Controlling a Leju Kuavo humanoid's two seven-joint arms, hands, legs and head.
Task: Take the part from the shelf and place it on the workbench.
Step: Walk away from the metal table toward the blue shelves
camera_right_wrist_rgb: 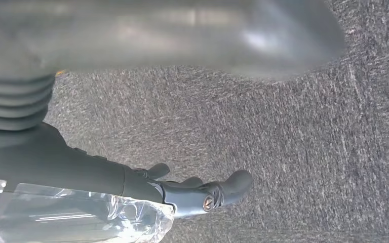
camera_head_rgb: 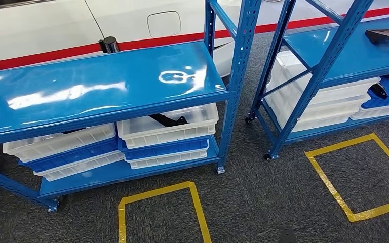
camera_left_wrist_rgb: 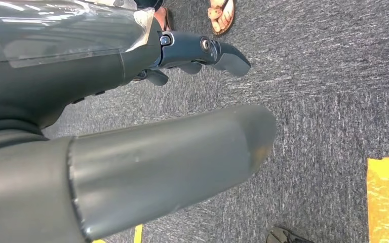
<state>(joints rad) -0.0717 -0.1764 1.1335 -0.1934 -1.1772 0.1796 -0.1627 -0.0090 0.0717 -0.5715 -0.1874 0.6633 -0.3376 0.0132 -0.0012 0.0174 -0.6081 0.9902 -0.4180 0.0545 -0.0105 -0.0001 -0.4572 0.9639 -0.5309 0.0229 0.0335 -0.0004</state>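
The task looks barely begun — both arms hang by the robot. The left hand (camera_left_wrist_rgb: 202, 53) holds nothing, fingers loosely apart above grey carpet; the right hand (camera_right_wrist_rgb: 202, 195) is likewise empty. On the left shelf (camera_head_rgb: 101, 86), a dark part (camera_head_rgb: 168, 120) lies in a white bin (camera_head_rgb: 169, 129) below its top deck. The left wrist view adds a person's sandalled foot (camera_left_wrist_rgb: 222, 15).
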